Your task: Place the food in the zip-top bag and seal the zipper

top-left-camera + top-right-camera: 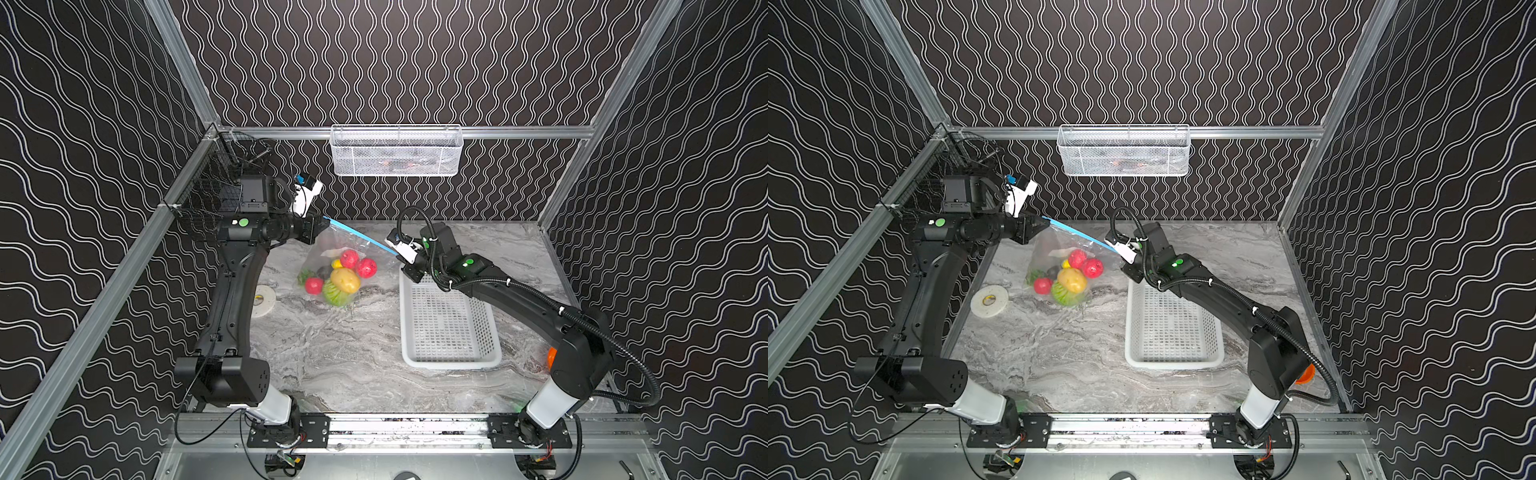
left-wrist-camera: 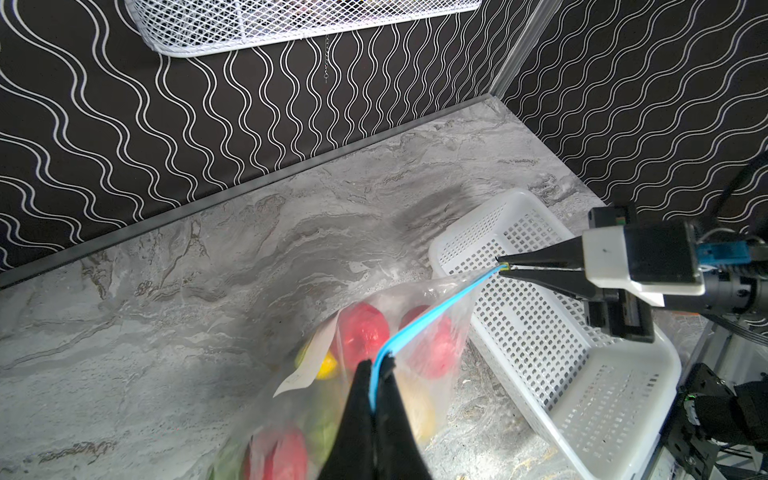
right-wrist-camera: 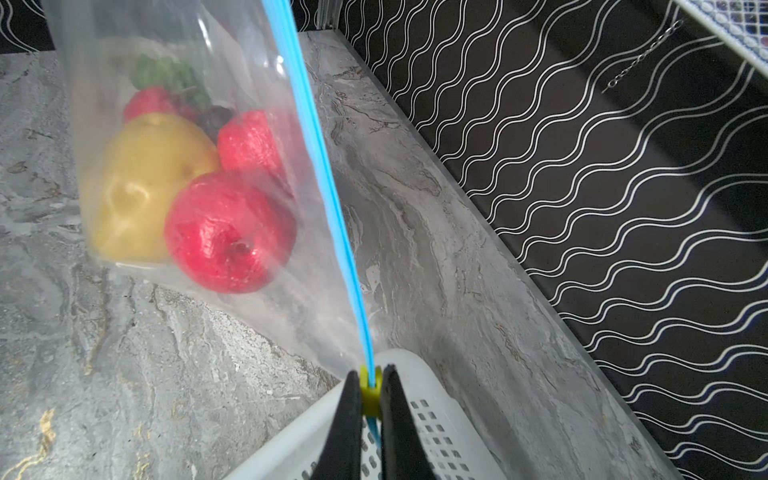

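1. Left gripper (image 2: 376, 368) clenched on one end of the zipper (image 2: 432, 311)
2. Right gripper (image 3: 370, 376) pinching the yellow slider tab (image 3: 369, 395) at the other end
3. Zip-top bag (image 1: 322, 253) strung between them over the tabletop (image 1: 353, 365), food (image 1: 345, 279) inside

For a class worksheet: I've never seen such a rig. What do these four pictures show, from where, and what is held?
A robot's left arm and right arm stand at a table. Two pictures look down from overhead, nearly alike; the other two come from cameras on each wrist. On the table lie a white basket and a tape roll. A clear bag of toy food hangs between the arms: left jaws pinch one end of its blue zipper, right jaws pinch the yellow slider at the other.
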You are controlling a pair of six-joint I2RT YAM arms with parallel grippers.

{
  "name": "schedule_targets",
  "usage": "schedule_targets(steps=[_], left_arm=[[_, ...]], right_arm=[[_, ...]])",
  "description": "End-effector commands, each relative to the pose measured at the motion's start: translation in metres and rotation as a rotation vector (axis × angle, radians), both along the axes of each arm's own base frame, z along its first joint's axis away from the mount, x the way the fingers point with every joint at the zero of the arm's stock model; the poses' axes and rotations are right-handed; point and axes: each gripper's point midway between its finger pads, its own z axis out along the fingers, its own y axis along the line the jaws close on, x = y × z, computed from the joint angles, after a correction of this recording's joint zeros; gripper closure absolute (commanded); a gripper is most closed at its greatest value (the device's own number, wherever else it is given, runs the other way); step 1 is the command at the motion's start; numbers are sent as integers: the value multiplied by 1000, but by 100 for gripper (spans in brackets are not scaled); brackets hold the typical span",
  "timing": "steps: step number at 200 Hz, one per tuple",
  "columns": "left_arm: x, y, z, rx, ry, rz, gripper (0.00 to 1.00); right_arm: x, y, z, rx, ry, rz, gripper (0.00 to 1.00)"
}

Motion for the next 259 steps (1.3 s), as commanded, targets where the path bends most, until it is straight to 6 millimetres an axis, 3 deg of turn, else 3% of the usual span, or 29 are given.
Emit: schedule_targets(steps=[1,82,151,189,222,259], left_arm=[[8,1,13,-10,-64,1,100],[-1,-11,16,-72,-56,-57,100],[-24,-14,23,-107,-43,-63,100],[-48,-15,17,-114,15,-63,100],[-78,-15,24,-129,15,-49,100],[-104,-18,19,-187,92,-24,100]], right_arm=[[3,-3,-7,-9,29,-33,100],[-19,13,55,215,23,42,100],[-50,26,66,158,11,50,100],[-77,32,78,145,11,39,100],[-103,30,90,190,11,13,100],[-121,30,78,202,67,24,100]])
